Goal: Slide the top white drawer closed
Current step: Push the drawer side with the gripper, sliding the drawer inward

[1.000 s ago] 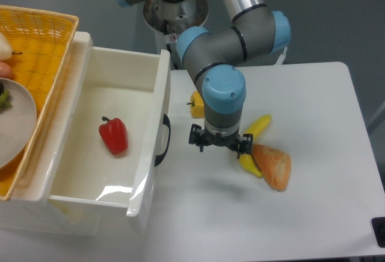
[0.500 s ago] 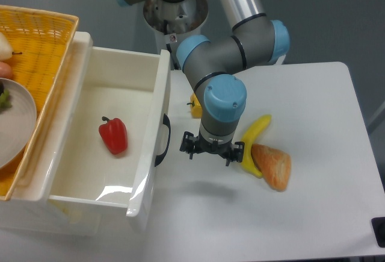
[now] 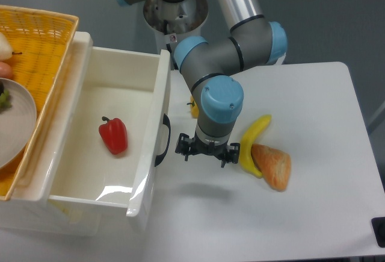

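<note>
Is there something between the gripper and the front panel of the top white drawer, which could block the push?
Nothing visible does. Only bare table lies between the gripper and the front panel of the top white drawer. The banana and the bread lie on the gripper's far side, away from the drawer. Inside it lies a red pepper, low on the floor.

yellow wicker basket (image 3: 42,39) and grey round plate (image 3: 15,123): we see both cut by left edge | small yellow object (image 3: 194,106): mostly behind arm

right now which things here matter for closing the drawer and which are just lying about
For the job:
top white drawer, open
gripper, beside its black handle

Lying about:
red pepper in the drawer
banana
bread
yellow basket
plate
</note>
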Motion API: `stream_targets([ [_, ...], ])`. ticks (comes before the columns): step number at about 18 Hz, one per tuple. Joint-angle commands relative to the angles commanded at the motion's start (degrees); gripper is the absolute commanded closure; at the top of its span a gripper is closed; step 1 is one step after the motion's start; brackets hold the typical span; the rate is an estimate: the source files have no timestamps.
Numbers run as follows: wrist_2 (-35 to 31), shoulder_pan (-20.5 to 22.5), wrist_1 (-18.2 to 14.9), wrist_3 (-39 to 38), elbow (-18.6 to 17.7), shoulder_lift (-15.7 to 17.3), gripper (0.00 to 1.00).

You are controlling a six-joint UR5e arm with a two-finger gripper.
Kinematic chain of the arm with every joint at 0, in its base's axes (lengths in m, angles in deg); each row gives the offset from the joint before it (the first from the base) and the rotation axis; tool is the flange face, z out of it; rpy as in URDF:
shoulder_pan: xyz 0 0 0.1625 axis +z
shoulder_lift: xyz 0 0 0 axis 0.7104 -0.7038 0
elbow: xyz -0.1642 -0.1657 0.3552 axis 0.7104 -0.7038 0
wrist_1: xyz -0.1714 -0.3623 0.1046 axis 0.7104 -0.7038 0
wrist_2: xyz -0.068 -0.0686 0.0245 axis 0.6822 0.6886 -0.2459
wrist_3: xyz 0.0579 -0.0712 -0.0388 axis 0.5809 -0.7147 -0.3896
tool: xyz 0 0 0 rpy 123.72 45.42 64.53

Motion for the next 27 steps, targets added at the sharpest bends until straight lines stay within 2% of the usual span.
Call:
stream_targets([
  [27, 1.4, -2.5, 0.0, 0.1, 0.1, 1.1, 0.0],
])
